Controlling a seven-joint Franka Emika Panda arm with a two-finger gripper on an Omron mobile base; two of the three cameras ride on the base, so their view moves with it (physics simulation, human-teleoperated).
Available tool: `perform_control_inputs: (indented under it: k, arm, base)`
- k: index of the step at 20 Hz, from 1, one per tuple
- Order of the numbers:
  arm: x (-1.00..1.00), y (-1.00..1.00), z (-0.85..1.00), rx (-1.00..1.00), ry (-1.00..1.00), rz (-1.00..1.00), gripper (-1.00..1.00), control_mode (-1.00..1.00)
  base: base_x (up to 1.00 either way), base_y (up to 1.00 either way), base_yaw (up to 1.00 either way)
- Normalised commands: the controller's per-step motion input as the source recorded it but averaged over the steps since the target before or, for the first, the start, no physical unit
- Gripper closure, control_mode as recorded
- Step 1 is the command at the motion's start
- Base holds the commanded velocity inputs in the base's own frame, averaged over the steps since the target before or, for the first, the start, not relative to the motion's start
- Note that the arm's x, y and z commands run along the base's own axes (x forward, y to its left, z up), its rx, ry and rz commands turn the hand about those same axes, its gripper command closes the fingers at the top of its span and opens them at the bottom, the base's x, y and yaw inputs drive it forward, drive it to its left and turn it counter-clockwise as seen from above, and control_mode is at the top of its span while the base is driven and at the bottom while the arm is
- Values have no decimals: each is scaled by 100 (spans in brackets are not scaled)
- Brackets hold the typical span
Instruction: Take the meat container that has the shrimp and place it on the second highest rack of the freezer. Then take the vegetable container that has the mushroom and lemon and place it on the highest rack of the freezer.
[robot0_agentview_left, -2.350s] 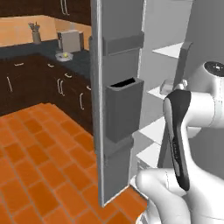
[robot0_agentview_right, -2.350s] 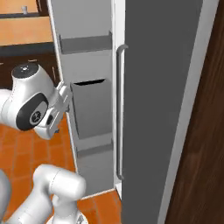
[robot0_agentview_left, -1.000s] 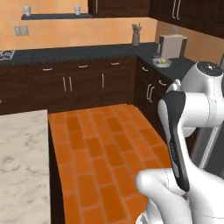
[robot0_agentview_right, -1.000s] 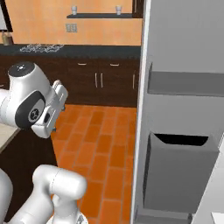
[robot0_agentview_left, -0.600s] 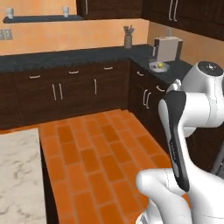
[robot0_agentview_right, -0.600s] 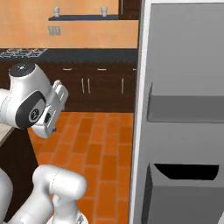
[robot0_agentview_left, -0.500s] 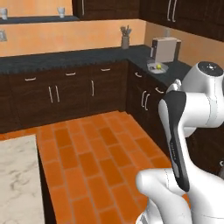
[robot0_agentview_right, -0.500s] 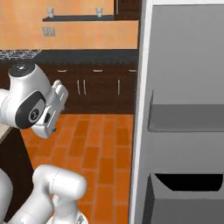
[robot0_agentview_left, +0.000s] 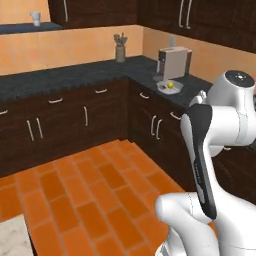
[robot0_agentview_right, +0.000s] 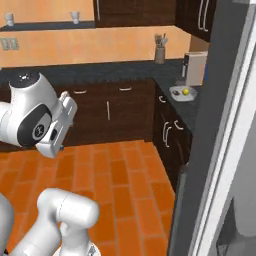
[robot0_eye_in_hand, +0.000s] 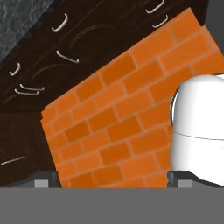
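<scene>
My gripper is open, its two dark fingertips far apart with nothing between them, pointing down at the orange brick floor. The arm is folded up close over the base. On the dark corner counter sits a shallow white container with a small yellow lemon in it; the mushroom is too small to make out. The freezer's grey open door stands edge-on at the right of the right base view. Both racks, the shrimp and its meat container are out of view.
Dark wooden cabinets run under an L-shaped dark counter. A grey coffee machine and a utensil jar stand on it. Orange brick floor lies open ahead. A marble counter corner shows at the lower left.
The whole picture has swung: the base has turned away from the freezer's inside toward the kitchen corner. The arm keeps its folded pose and the gripper stays open.
</scene>
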Motion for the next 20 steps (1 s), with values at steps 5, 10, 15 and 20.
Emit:
perform_control_inputs:
  k: [5,10,15,20]
  arm:
    - [0,0,0,0,0,0,-100,100]
    - [0,0,0,0,0,0,-100,100]
    - [0,0,0,0,0,0,-100,100]
    - [0,0,0,0,0,0,-100,100]
  base:
    - [93,21,-49]
    - [90,42,-53]
    - [85,47,-56]
    - [67,35,-63]
